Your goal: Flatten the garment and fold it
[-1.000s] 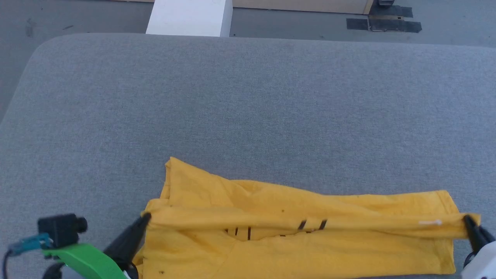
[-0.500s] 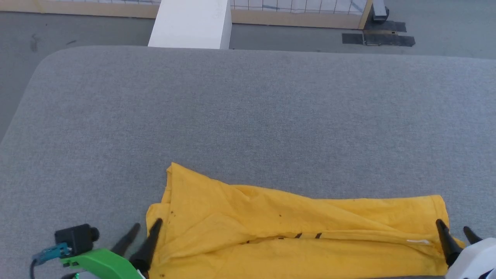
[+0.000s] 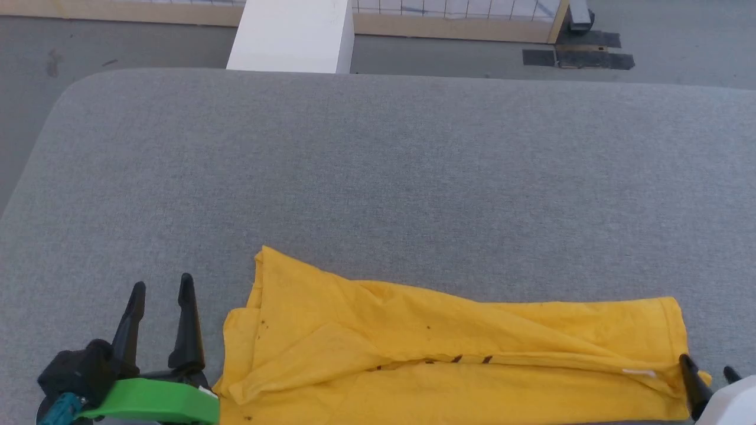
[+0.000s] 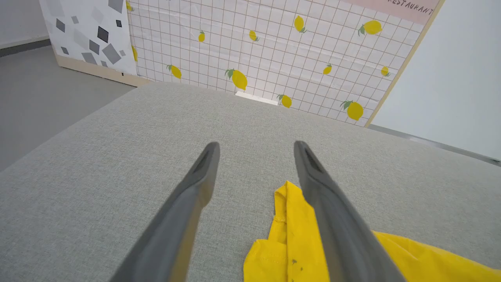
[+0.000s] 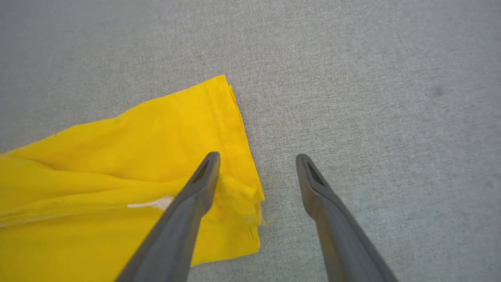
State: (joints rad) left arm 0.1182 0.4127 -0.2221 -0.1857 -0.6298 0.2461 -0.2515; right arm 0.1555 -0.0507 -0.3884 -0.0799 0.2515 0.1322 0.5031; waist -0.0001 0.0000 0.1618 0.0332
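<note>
Garment [image 3: 449, 354]: we see it rumpled on the table [image 3: 378, 177].
Left claw [image 3: 162, 283]: released, beside it.
Right claw [image 3: 707, 363]: released, over its right edge.

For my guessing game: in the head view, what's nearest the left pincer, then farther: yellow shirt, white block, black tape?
From the left pincer:
1. Yellow shirt, just right of it.
2. White block, far ahead.
3. Black tape, far ahead, to the right.

Head view: your garment [image 3: 413, 319] is cut at 6 o'clock, right gripper [image 3: 707, 363] cropped at 4 o'clock; dark print marks [image 3: 456, 359] unreadable.
</note>
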